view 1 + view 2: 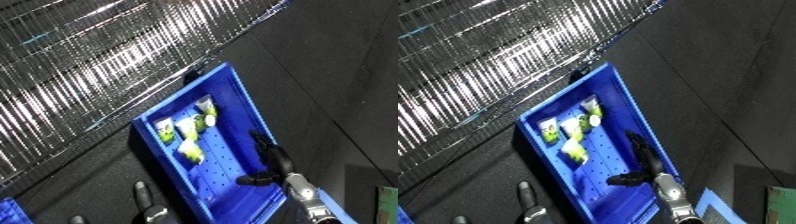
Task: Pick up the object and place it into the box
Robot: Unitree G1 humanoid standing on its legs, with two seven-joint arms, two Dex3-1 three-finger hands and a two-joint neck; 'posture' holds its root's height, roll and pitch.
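The whole picture is tilted. A blue bin [238, 95] lies in the middle, its floor dotted with small holes. Several white and green packets [191, 149] lie in its upper half, one of them [165, 131] near the left wall. My right hand [277, 161] is over the bin's right rim with straight fingers pointing up along it and the thumb stuck out over the bin floor; it holds nothing. Only the fingers of my left hand [140, 192] show, at the lower left outside the bin, relaxed and holding nothing.
A shiny wire-mesh rack [98, 60] fills the upper left, close to the bin's far corner. Dark floor spreads to the right. A green object [387, 200] is at the lower right edge and a blue piece [7, 211] at the lower left corner.
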